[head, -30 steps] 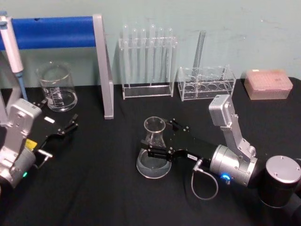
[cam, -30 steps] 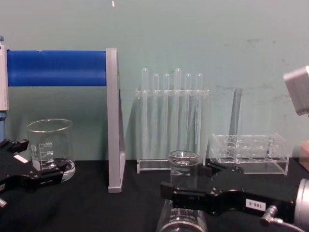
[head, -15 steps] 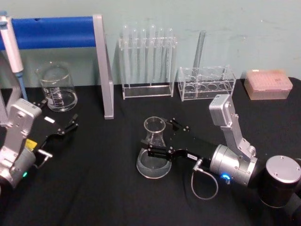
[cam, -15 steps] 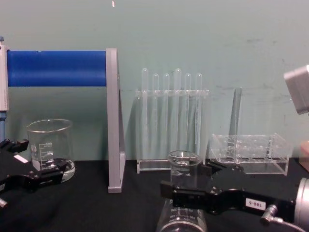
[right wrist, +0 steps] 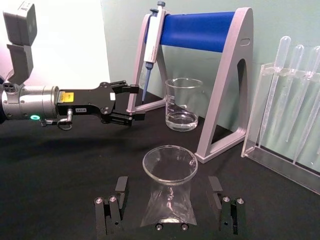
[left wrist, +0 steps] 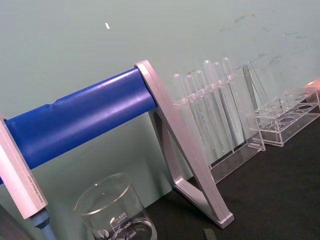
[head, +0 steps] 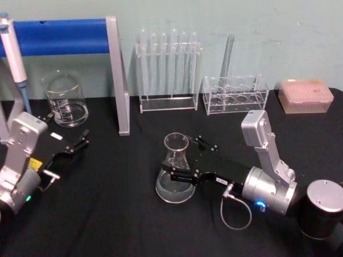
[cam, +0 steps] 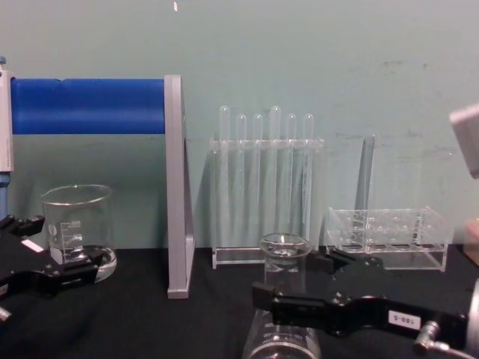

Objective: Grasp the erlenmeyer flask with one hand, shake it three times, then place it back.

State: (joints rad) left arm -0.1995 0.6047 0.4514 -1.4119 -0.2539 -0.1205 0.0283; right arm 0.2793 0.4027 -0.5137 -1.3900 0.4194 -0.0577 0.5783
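Note:
The erlenmeyer flask [head: 175, 182] stands upright on the black table, near the centre; it is clear glass with a wide base and a flared rim. My right gripper [head: 185, 156] is open and straddles its neck from the right, one finger on each side. In the right wrist view the flask [right wrist: 169, 197] sits between the two fingers [right wrist: 113, 204] with a gap on either side. From the chest view, the right gripper [cam: 292, 280] crosses in front of the flask [cam: 284, 263]. My left gripper [head: 67, 131] rests open at the table's left, near the beaker.
A glass beaker [head: 65, 101] stands at the back left beside a blue-barred pipette stand [head: 115, 75]. A test tube rack [head: 169, 69], a second clear rack [head: 236, 93] and a pink box [head: 305, 95] line the back wall.
My right gripper has drawn back slightly to the right, away from the flask. The flask and the left arm have not moved.

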